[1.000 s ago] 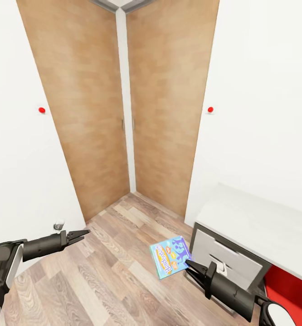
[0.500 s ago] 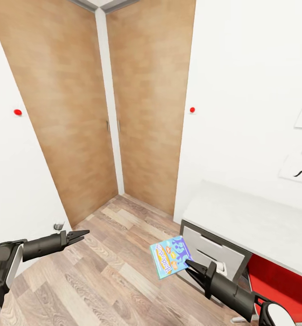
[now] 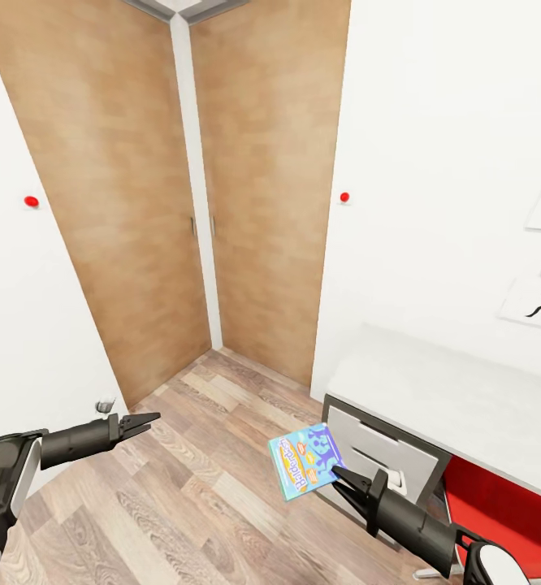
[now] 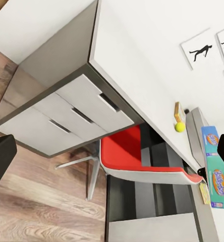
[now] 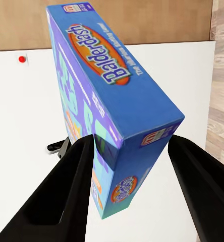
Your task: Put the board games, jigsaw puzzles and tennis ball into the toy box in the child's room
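Aloft — board game [image 3: 305,460] clamped by right gripper [image 3: 336,472].

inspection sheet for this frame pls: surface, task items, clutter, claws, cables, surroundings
Surface: pale grey desk top, bare where the head view shows it, drawers beneath.
Job's things: blue board game held in the right claw; tennis ball on the desk near the wall; small orange box beside the ball.
Clutter: nothing seen.
Claws: right shut on the board game's edge; left claw holds nothing, state unclear.
Cables: nothing seen.
Surroundings: wood doors, white walls, plank floor, red chair under the desk, silhouette pictures.
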